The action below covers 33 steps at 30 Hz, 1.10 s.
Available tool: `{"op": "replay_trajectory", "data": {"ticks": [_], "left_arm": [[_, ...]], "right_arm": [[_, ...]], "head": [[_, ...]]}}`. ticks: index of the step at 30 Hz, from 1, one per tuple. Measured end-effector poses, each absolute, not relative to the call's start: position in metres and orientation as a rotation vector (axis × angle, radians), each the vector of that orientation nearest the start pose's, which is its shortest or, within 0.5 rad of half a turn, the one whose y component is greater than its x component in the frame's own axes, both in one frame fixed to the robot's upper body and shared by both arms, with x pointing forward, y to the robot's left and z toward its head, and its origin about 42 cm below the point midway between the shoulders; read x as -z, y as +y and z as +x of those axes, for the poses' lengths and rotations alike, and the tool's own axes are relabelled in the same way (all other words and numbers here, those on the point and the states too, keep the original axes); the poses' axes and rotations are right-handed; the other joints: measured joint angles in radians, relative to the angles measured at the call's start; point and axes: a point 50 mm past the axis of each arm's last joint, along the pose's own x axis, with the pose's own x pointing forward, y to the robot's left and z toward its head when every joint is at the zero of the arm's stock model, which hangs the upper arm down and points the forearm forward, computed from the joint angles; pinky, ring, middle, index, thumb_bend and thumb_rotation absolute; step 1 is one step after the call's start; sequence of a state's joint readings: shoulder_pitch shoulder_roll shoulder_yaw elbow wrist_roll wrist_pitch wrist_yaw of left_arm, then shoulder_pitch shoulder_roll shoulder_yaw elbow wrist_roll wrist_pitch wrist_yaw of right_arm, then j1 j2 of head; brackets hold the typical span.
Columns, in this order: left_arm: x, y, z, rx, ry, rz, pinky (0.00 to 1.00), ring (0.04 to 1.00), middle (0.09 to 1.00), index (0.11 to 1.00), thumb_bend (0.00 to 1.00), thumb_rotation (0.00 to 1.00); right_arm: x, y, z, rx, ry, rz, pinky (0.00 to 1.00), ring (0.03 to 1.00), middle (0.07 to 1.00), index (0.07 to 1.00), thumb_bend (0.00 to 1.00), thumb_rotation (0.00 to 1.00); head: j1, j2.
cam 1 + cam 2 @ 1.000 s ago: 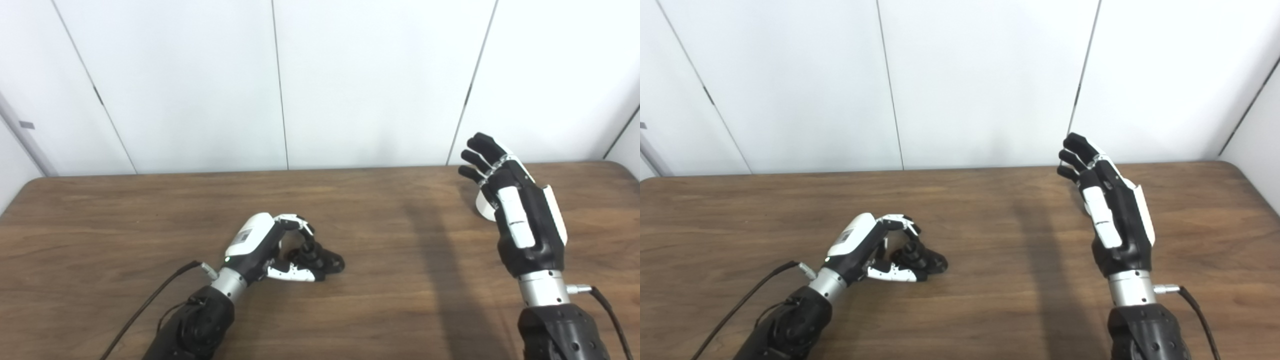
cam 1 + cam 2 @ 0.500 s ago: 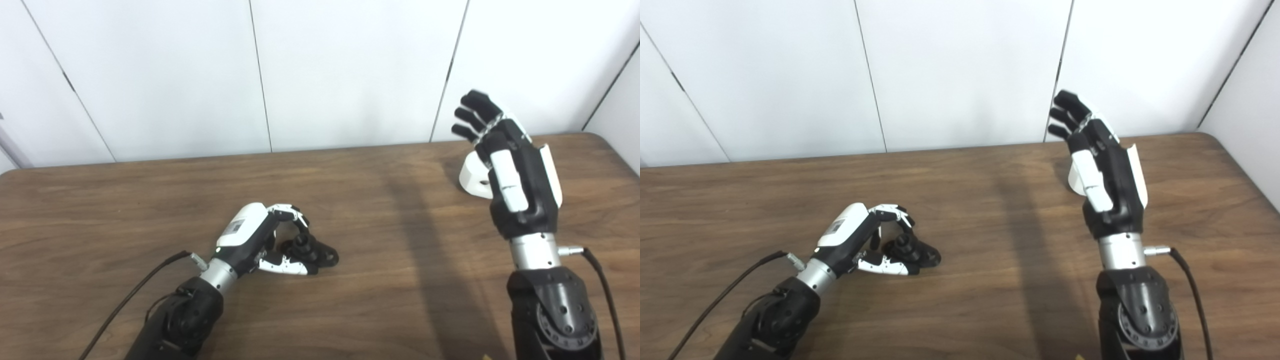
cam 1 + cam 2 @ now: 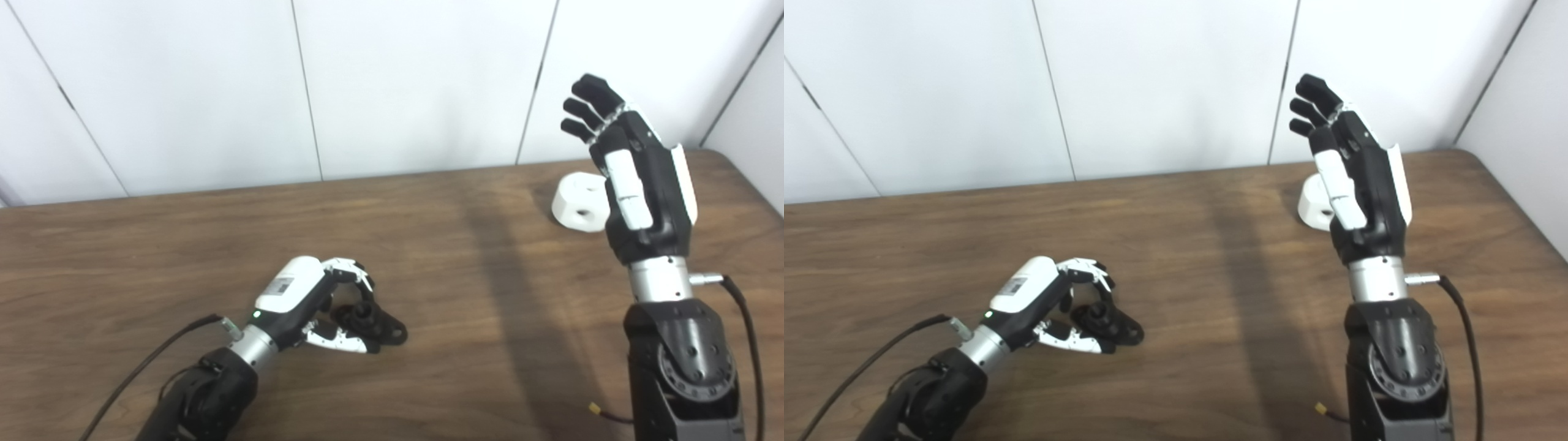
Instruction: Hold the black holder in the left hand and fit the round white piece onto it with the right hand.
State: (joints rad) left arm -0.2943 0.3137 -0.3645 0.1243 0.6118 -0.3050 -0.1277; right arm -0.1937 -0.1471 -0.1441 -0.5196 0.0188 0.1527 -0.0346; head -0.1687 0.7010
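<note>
Two hands: left hand [image 3: 306, 300] curled around black holder [image 3: 373, 321], right hand [image 3: 637, 177] open before round white piece [image 3: 579, 202].

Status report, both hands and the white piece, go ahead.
Left hand curled around black holder over table. Right hand open, raised, empty. Round white piece on table beyond it, untouched. Nothing between.

I see the black holder [image 3: 375, 323] held in my left hand over the wooden table at about seven o'clock from the table's middle, a stubby peg standing up from its base. The round white piece [image 3: 579, 201] rests on the table far off at two o'clock, a small hole showing in its side wall.
</note>
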Motion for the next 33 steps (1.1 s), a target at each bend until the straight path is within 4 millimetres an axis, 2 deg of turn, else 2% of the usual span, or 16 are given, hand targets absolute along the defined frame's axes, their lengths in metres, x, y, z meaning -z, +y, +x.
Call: {"op": "replay_trajectory", "data": {"ticks": [4,6,9,16,20,26,33], "left_arm": [[-0.139,0.189,0.354,0.595,-0.452,0.977,0.93,0.819,0.695,0.483,0.52,0.05],[-0.138,0.19,0.355,0.596,-0.451,0.977,0.94,0.82,0.696,0.483,0.52,0.05],[-0.137,0.191,0.356,0.596,-0.447,0.979,0.94,0.815,0.695,0.483,0.52,0.05],[-0.131,0.192,0.361,0.592,-0.482,1.021,0.9,0.818,0.696,0.483,0.52,0.05],[-0.128,0.195,0.366,0.574,-0.482,1.023,0.96,0.84,0.703,0.483,0.52,0.05],[-0.127,0.202,0.373,0.546,-0.462,1.027,0.94,0.837,0.703,0.484,0.52,0.05],[-0.126,0.208,0.375,0.534,-0.46,1.038,0.93,0.822,0.699,0.483,0.52,0.05]], "right_arm": [[-0.289,-0.278,0.291,0.158,-0.578,-0.287,0.75,0.831,0.879,0.833,0.46,0.45],[-0.292,-0.287,0.29,0.191,-0.581,-0.331,0.73,0.828,0.883,0.829,0.48,0.37],[-0.293,-0.297,0.288,0.23,-0.583,-0.344,0.71,0.822,0.87,0.823,0.49,0.34],[-0.291,-0.299,0.284,0.268,-0.589,-0.385,0.7,0.796,0.844,0.812,0.52,0.4],[-0.289,-0.301,0.279,0.317,-0.616,-0.471,0.72,0.807,0.847,0.82,0.51,0.41],[-0.276,-0.317,0.276,0.359,-0.566,-0.517,0.78,0.851,0.875,0.844,0.54,0.23],[-0.266,-0.351,0.284,0.365,-0.467,-0.68,0.76,0.869,0.885,0.863,0.62,0.23]], "head": [[-0.012,-0.003],[-0.018,-0.008],[-0.035,-0.015],[-0.066,-0.026],[-0.069,-0.031],[-0.089,-0.043],[-0.115,-0.058]]}}
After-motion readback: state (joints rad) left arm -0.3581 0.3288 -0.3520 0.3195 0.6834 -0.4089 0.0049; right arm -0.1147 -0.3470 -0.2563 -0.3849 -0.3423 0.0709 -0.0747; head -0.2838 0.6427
